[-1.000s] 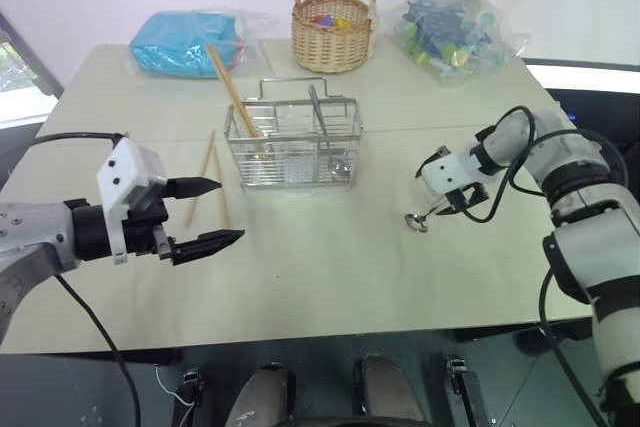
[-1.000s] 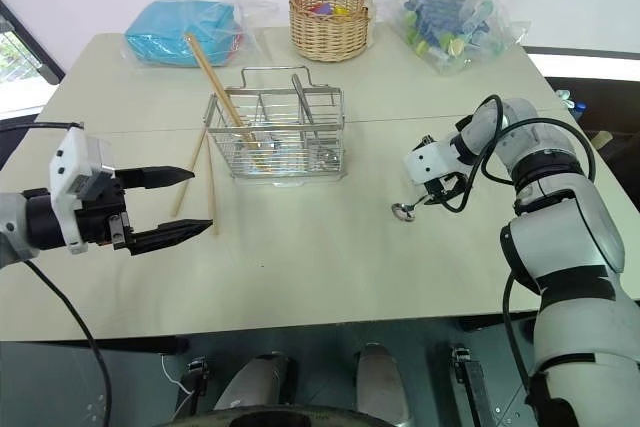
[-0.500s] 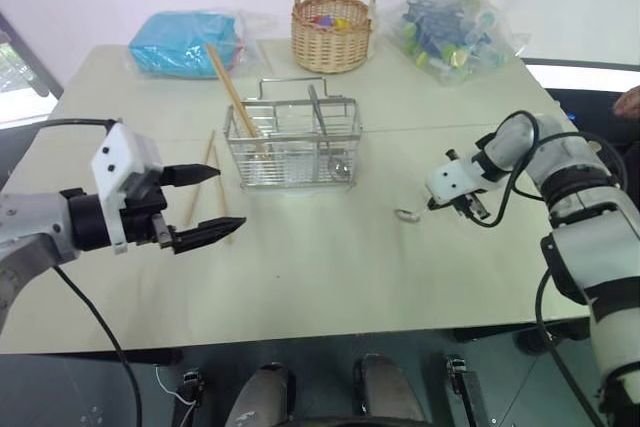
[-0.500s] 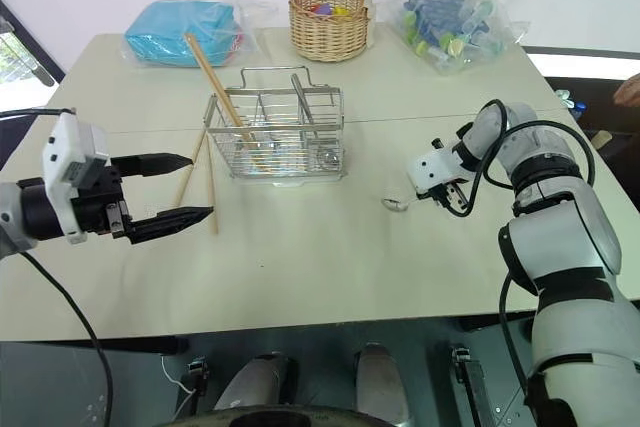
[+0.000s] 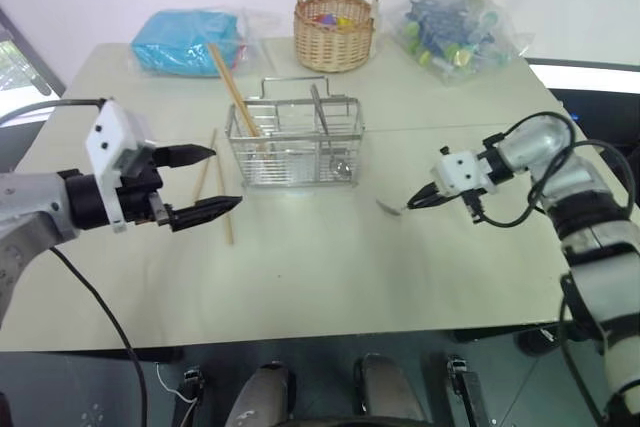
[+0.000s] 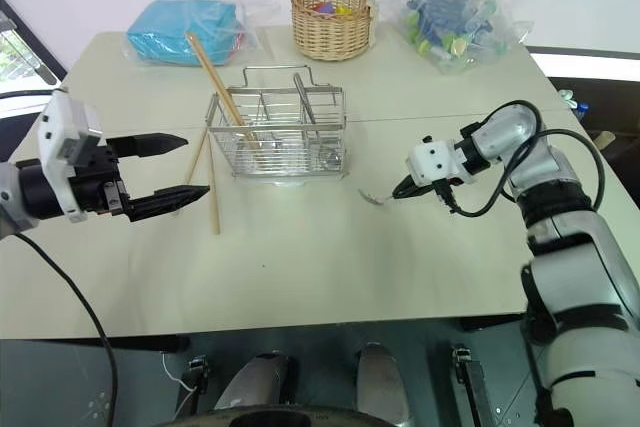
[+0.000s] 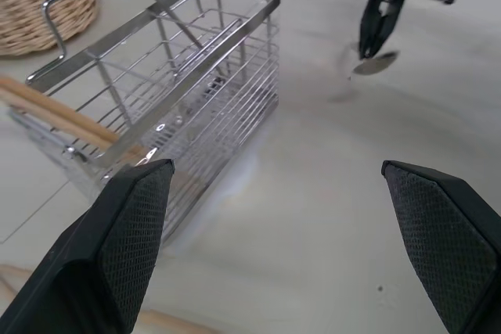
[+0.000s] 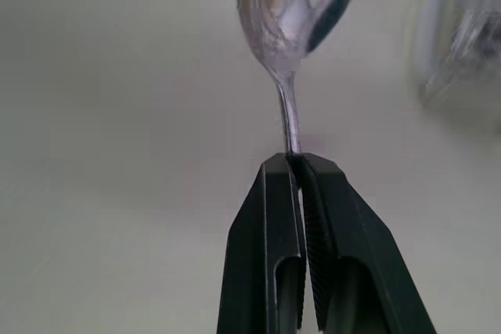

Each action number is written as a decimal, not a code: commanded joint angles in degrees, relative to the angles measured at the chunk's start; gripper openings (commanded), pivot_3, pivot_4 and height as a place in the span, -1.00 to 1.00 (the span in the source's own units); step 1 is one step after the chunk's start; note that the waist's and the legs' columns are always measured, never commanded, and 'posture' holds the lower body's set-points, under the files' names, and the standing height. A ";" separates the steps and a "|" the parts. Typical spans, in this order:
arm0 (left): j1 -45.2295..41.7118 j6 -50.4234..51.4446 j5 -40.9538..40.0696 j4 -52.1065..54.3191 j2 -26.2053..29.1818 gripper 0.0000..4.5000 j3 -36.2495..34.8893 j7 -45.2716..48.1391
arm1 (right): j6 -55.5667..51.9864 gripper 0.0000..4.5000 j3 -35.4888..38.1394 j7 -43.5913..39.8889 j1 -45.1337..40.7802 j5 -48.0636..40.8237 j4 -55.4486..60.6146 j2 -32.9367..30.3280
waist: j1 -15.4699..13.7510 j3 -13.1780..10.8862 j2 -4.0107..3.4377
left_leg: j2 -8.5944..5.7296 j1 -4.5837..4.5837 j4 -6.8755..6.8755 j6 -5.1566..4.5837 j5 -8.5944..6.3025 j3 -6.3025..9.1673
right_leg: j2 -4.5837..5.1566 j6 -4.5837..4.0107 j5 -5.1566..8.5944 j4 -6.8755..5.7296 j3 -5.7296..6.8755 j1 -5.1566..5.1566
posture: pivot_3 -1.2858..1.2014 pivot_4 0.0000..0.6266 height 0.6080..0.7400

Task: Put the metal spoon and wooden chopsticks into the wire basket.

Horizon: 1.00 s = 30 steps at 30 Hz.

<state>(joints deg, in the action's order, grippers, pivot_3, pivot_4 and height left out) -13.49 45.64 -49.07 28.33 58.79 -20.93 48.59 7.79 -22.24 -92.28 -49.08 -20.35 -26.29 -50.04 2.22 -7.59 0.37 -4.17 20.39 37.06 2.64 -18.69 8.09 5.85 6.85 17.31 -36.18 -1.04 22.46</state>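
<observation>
The wire basket (image 5: 293,142) stands mid-table. Wooden chopsticks (image 5: 232,87) lean out of its left compartment. Two more sticks (image 5: 222,202) lie flat on the table just left of it. My right gripper (image 5: 413,198) is shut on the thin handle of the metal spoon (image 8: 297,5). It holds the spoon's bowl (image 5: 390,207) just above the table, right of the basket. My left gripper (image 5: 225,178) hovers open and empty over the loose sticks, pointing toward the basket (image 7: 180,91).
A round wicker basket (image 5: 333,32), a blue bag (image 5: 190,42) and a clear bag of coloured items (image 5: 450,32) line the table's far edge. A metal utensil (image 5: 320,117) stands in the wire basket's right part.
The right gripper shut on the spoon's handle, turned, and carried it up and left toward the basket. The left gripper stayed open and barely shifted.
</observation>
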 commanded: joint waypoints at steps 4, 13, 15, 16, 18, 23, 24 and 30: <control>-2.50 -1.74 1.60 -1.18 0.16 1.00 0.18 0.75 | -44.58 -0.97 16.51 13.57 -2.35 -33.56 26.05 1.75 | 0.08 0.02 0.04 | 0.06 -0.09 0.02 0.00 0.00 0.00 | 0.01 0.00 0.00 0.04 0.00 -0.05 | 0.03 -0.52 1.00; -5.20 -2.83 3.37 -3.62 -0.85 1.00 1.63 0.94 | -45.27 -0.97 23.34 46.20 -10.64 -27.93 21.49 23.52 | -0.02 0.11 0.18 | 0.02 0.00 -0.02 0.01 0.00 0.04 | 0.03 -0.02 -0.02 -0.09 -0.03 0.14 | 0.03 -0.52 1.00; -5.43 -2.83 3.53 -3.67 -1.03 1.00 1.70 0.92 | -42.76 -0.97 23.06 48.28 -10.84 -24.21 19.50 25.69 | 0.00 0.11 0.19 | -0.01 0.00 -0.03 0.00 0.00 0.05 | 0.02 -0.06 -0.04 -0.13 -0.01 0.14 | 0.03 -0.52 1.00; -5.44 -2.79 3.53 -3.62 -1.07 1.00 1.53 0.95 | -41.61 -0.97 23.25 49.21 -10.92 -22.69 17.87 26.83 | 0.04 0.11 0.18 | -0.04 0.01 -0.03 0.00 0.00 0.05 | 0.02 -0.08 -0.07 -0.14 0.01 0.14 | 0.03 -0.52 1.00; -5.38 -2.69 3.53 -3.44 -1.15 1.00 1.21 0.97 | -39.67 -0.97 23.68 49.84 -10.89 -20.41 15.59 28.35 | 0.19 0.11 0.18 | -0.05 0.02 -0.02 -0.01 0.00 0.04 | 0.01 -0.09 -0.13 -0.17 0.01 0.14 | 0.03 -0.52 1.00; -5.40 -2.41 3.30 -3.22 -1.47 1.00 -0.31 -0.05 | -33.81 -0.97 22.94 49.79 -8.77 -14.61 10.05 31.46 | 0.47 0.11 0.18 | 0.02 -0.01 -0.03 0.00 0.00 0.01 | -0.03 -0.05 -0.15 -0.18 0.02 0.17 | 0.03 -0.52 1.00; -5.51 -2.23 3.08 -3.15 -1.54 1.00 -0.63 -0.38 | -32.30 -0.97 22.59 49.88 -8.22 -13.17 8.89 32.06 | 0.52 0.11 0.18 | 0.02 -0.01 -0.03 0.00 0.00 0.01 | -0.04 -0.05 -0.15 -0.18 0.02 0.17 | 0.03 -0.52 1.00; -5.23 -1.76 2.22 -2.23 -1.62 1.00 -1.43 -1.44 | -28.54 -0.54 23.15 51.12 -6.33 -8.30 4.13 34.95 | 0.79 0.10 0.16 | 0.02 0.00 -0.03 0.00 0.00 0.00 | -0.05 -0.05 -0.15 -0.23 0.01 0.18 | 0.03 -0.52 1.00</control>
<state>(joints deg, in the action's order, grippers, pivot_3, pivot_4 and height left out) -17.92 44.27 -46.26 24.87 57.16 -20.01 47.48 -22.58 -0.46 -41.40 -54.40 -29.23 -23.30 -15.34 3.01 -7.49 0.54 -4.15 20.39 37.04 2.64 -18.68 8.09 5.81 6.80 17.16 -36.41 -1.03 22.64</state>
